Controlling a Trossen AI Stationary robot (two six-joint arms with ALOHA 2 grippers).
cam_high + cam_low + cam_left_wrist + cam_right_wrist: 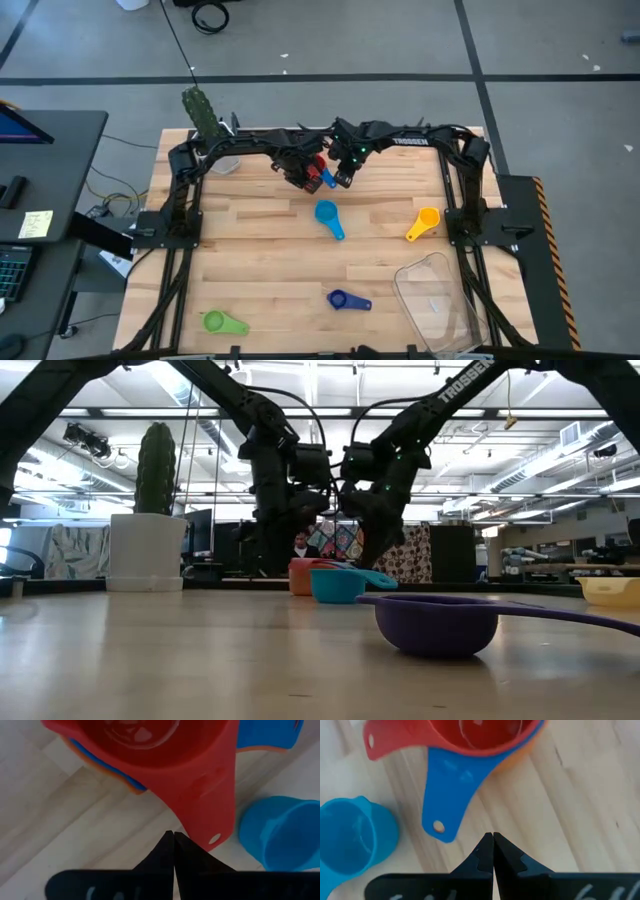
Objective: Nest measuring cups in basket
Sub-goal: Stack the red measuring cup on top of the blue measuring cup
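Observation:
A stack of nested measuring cups (319, 174) stands at the table's far middle: a red cup (150, 750) sits inside a blue one (445, 790), which sits inside an orange one. My left gripper (173, 836) is shut, pointing down beside the red handle. My right gripper (493, 837) is also shut, over bare wood just off the blue handle's end. A light blue cup (328, 216) lies close by, nearer the front. The yellow cup (424, 222), dark blue cup (346, 299) and green cup (222, 322) lie apart. The clear basket (440, 300) stands at the near right. My left gripper's shut fingertips stand at the edge of the red cup's handle (200, 820), coming from above. I cannot tell whether they touch it. The stack rests on the table.
A white pot with a cactus (146, 550) stands at the far left corner. A desk with a keyboard and notes (30, 220) is off the table's left side. Bare wood lies between the stack and the near cups.

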